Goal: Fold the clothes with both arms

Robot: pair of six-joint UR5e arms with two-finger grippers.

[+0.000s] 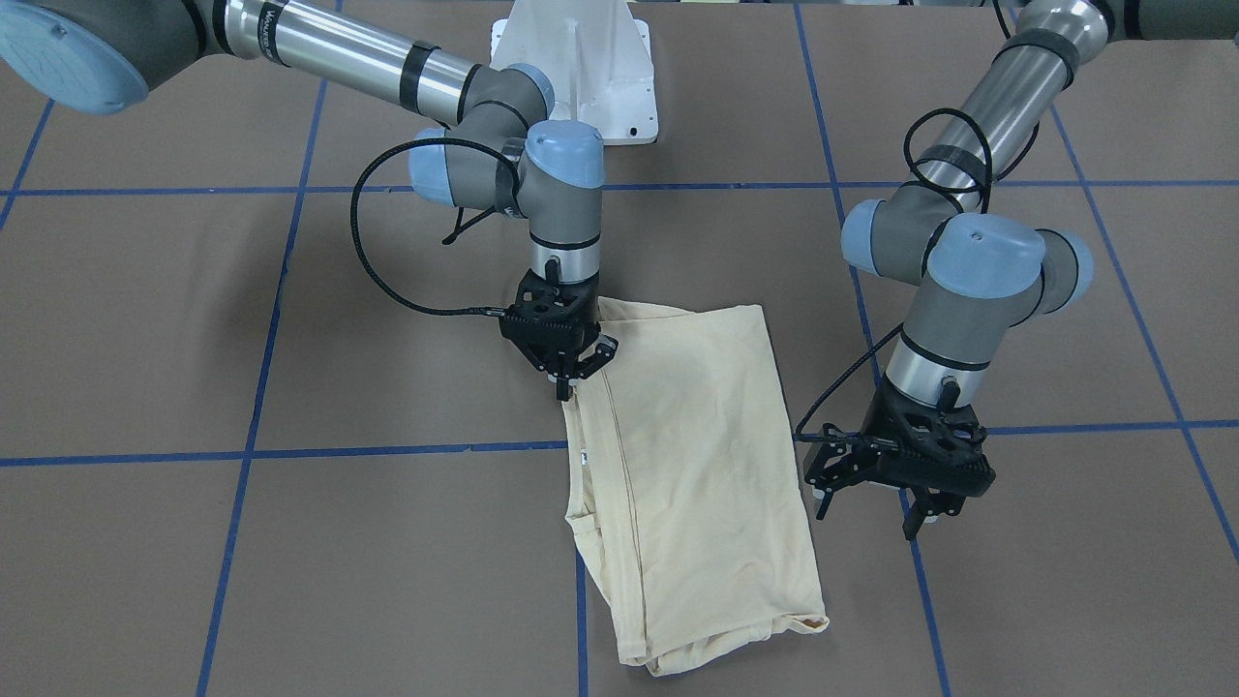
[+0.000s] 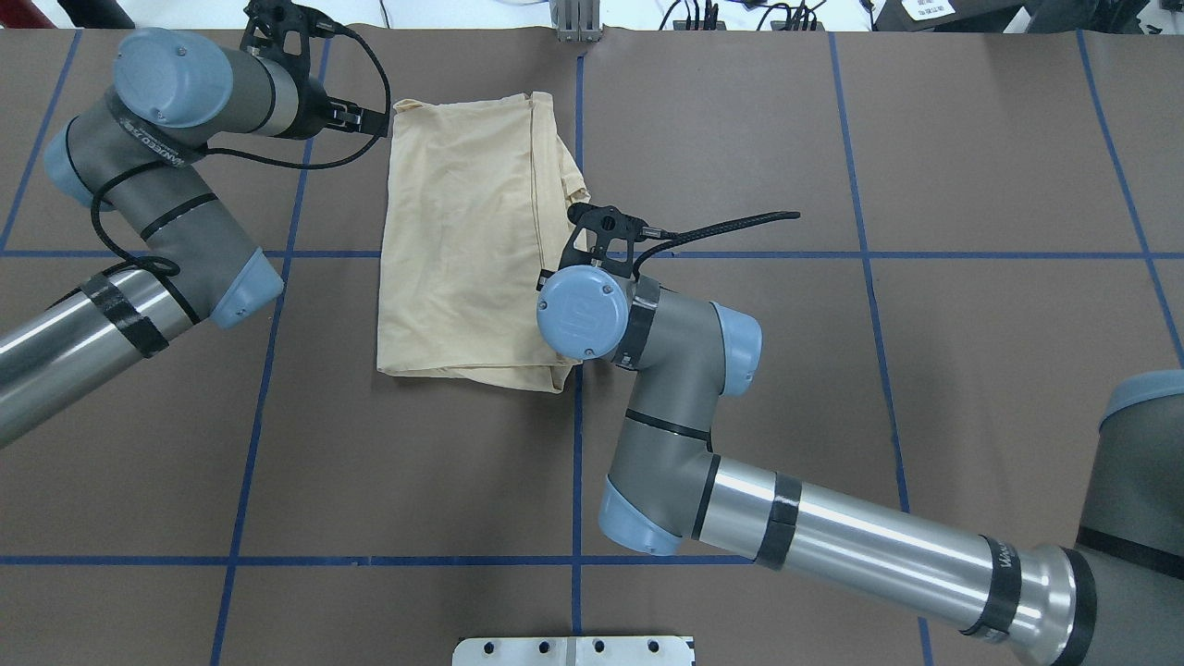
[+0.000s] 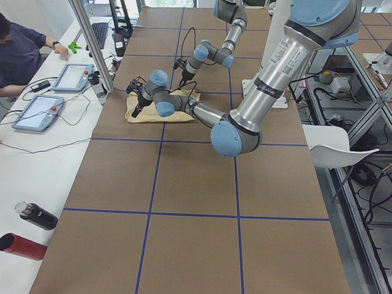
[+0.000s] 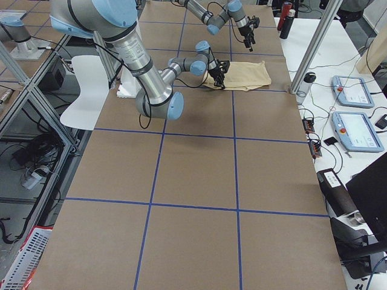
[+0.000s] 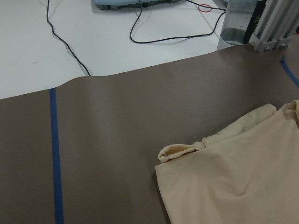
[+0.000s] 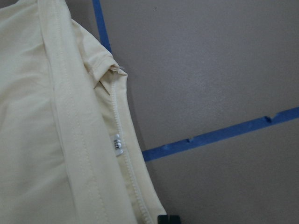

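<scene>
— What is the T-shirt [image 1: 692, 455] like?
— It is thin, soft cotton in pale cream, folded into a long rough rectangle. It lies on the table [image 1: 387, 319] across a crossing of the blue tape lines [image 1: 407, 450]. The top layer is smooth with faint creases. One long side shows stitched hems running as parallel ridges, and the end toward the operators' side is bunched in thick layers.
— And the table?
— A flat, matte brown sheet, gridded with that tape.
— The grippers?
— Both are black, angular and skeletal. The right gripper [image 1: 586, 370] stands at the hemmed edge with its jaws shut. I cannot tell whether its lower tip touches the cloth. The left gripper [image 1: 866, 518] hangs over bare table just beside the opposite long side, jaws wide and empty.
— What does one camera give that another misses?
— The right wrist view shows the small white label [image 6: 117, 144] sewn by the seam and the double stitching; from the front the label is only a speck. The left wrist view shows a curled corner [image 5: 180, 151] of the cloth. The overhead view hides the right gripper's fingers under its own wrist, while the front view shows them plainly.
</scene>
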